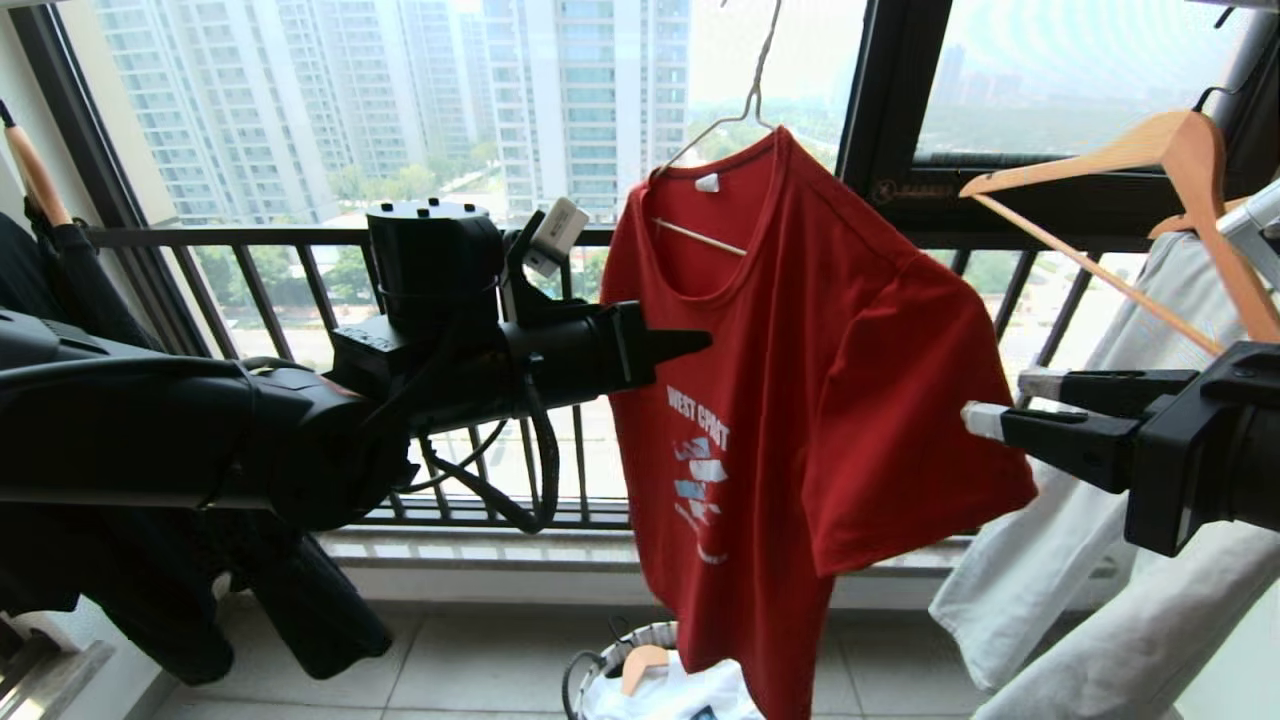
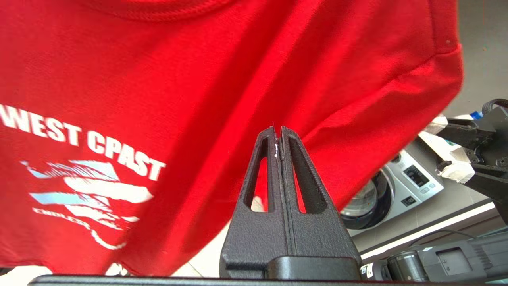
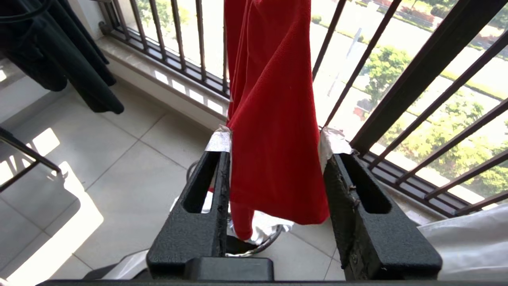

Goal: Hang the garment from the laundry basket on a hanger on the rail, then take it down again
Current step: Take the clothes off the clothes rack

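Head view, from the left: our left gripper reaches level across the window toward the garment, fingers pressed together on nothing, the tip just past the red cloth's near edge, in front of the chest. The left wrist view confirms it, the two black fingers meeting at a point in front of the chest lettering with no fabric pinched between them.

At centre, the garment hangs on the hanger, whose thin wire neck rises out of frame; the rail itself is above what we can see. The shirt sits a bit skewed, its far shoulder drooping lower. Below it, the laundry basket stands on the floor with pale cloth still inside.

On the right, our right gripper stands with jaws apart beside the sleeve. From its wrist view the red sleeve hangs between the taped fingers, unclamped.

We judge the hanging half done; taking the shirt down again remains.
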